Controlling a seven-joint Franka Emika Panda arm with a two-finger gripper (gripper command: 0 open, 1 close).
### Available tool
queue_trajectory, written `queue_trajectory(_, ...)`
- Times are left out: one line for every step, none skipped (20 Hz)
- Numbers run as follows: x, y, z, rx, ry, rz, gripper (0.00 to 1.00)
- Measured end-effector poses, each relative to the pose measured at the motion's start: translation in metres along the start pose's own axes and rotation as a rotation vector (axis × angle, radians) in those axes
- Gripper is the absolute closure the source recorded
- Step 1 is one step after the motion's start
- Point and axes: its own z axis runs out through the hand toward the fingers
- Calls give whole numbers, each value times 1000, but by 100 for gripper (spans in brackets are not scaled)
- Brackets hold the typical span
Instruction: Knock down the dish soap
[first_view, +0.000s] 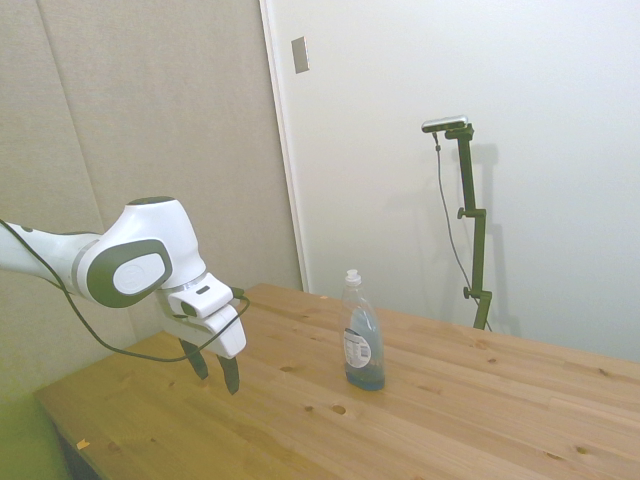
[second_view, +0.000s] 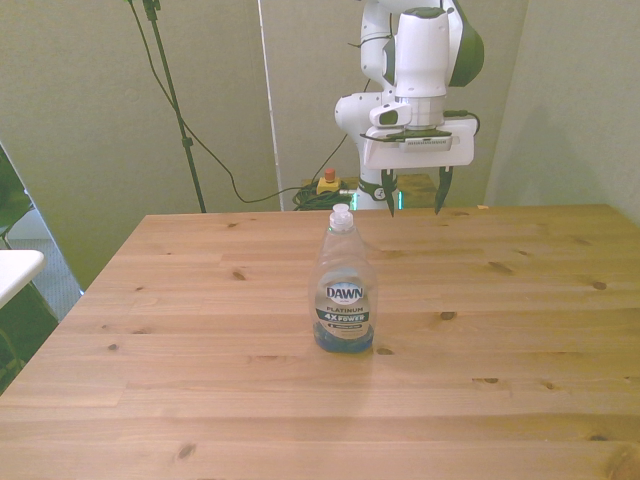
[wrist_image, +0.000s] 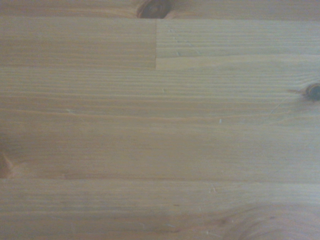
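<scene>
The dish soap (first_view: 362, 335) (second_view: 343, 283) stands upright near the middle of the wooden table (first_view: 470, 410) (second_view: 200, 330). It is a slim clear bottle with a little blue liquid at the bottom, a white cap and a white-and-dark label. My gripper (first_view: 214, 368) (second_view: 414, 194) hangs a little above the table by the robot's edge, well apart from the bottle. It is open, fingers pointing down, with nothing between them. The wrist view holds only bare wood grain (wrist_image: 160, 130); the bottle is out of it.
A red button box and coiled cables (second_view: 326, 184) lie beside the robot's base behind the table. A white surface's edge (second_view: 15, 268) juts in at the front view's left.
</scene>
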Motion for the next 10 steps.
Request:
queue_trajectory(0, 0, 0, 0, 0, 0, 0)
queue_trajectory(0, -3, 0, 0, 5, -3, 0)
queue_trajectory(-1, -8, 1, 1, 13, -6, 0)
queue_trajectory(0, -14, 1, 0, 24, -6, 0)
queue_trajectory(4, -19, 0, -7, 36, -5, 100)
queue_trajectory(10, -22, -2, -12, 52, 1, 100)
queue_trajectory(20, -24, -7, -17, 76, 10, 100)
queue_trajectory(30, -23, -11, -18, 101, 22, 100)
queue_trajectory(39, -23, -16, -18, 121, 35, 100)
queue_trajectory(47, -21, -20, -19, 140, 49, 100)
